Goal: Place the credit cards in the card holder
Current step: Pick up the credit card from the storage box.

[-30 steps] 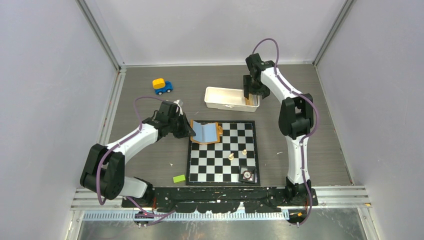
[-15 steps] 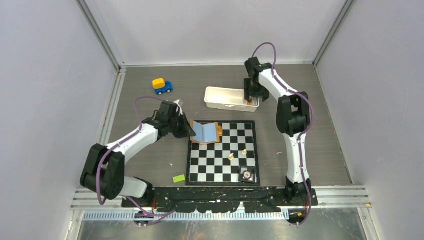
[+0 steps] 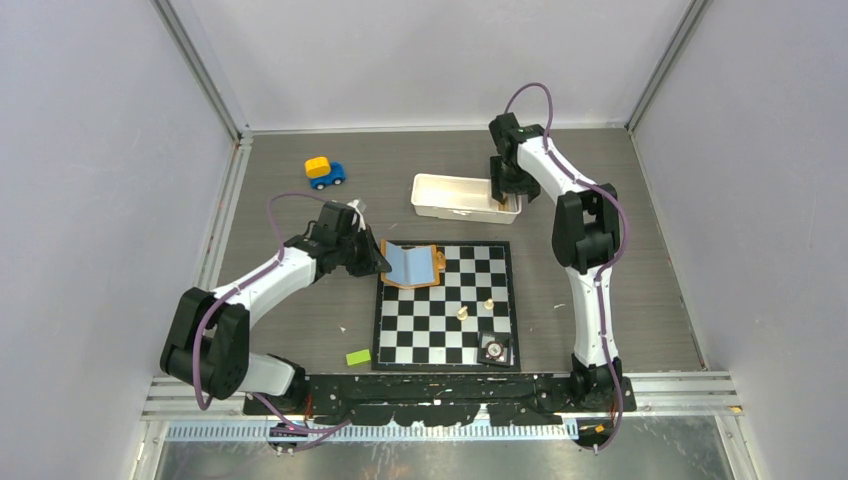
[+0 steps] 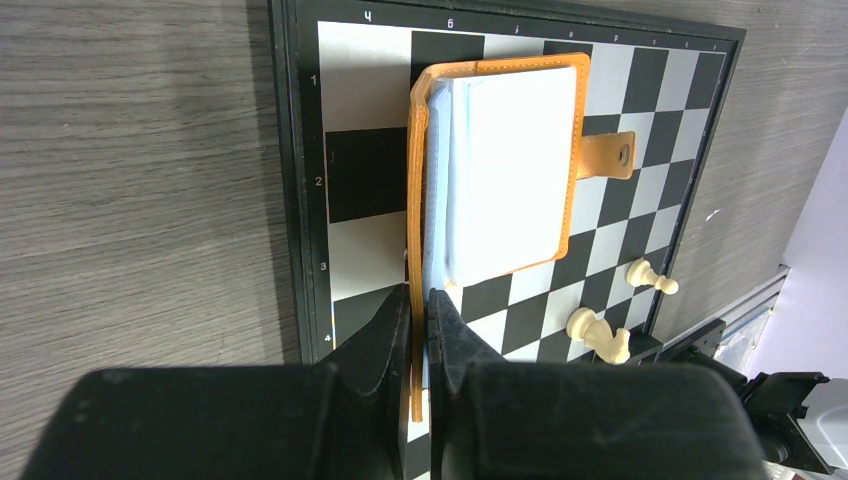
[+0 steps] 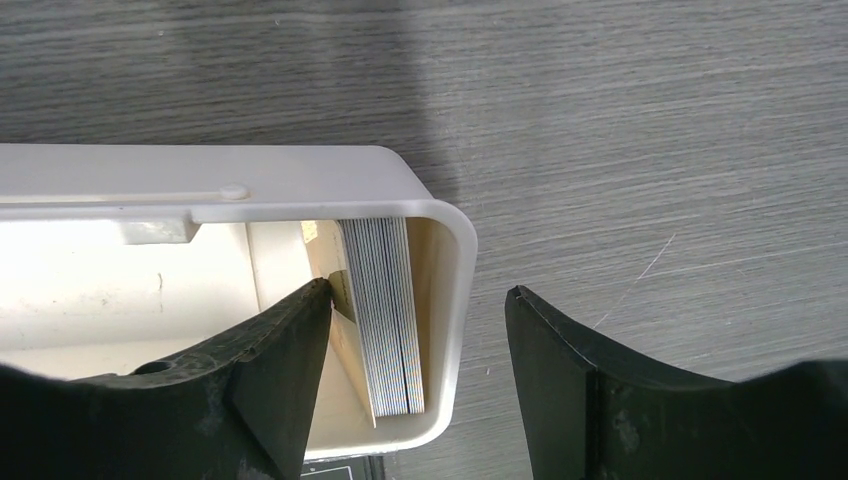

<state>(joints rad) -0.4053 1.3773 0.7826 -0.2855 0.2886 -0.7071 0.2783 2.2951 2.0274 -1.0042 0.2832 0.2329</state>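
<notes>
The orange-tan card holder (image 3: 412, 281) lies open on the chessboard's far left corner. Its light blue inner pages lie open. The left wrist view shows the card holder (image 4: 573, 120), its pale inner page and the raised light blue page's edge (image 4: 437, 210) beside it. My left gripper (image 3: 378, 262) (image 4: 420, 296) is shut on the holder's raised orange flap. My right gripper (image 3: 503, 195) (image 5: 418, 296) is open over the white tray's right end. One finger is inside the tray, one outside its wall. A stack of cards (image 5: 385, 310) stands on edge between them.
The white tray (image 3: 450, 196) (image 5: 300, 185) sits behind the chessboard (image 3: 445, 335). Two pale chess pieces (image 3: 462, 312) (image 3: 489, 303) and a small dark item (image 3: 493, 349) stand on the board. A blue-yellow toy car (image 3: 324, 171) is far left; a green block (image 3: 358, 357) lies near left.
My right gripper has come down and slightly left onto the tray's right end. The left arm and the card holder have not moved.
</notes>
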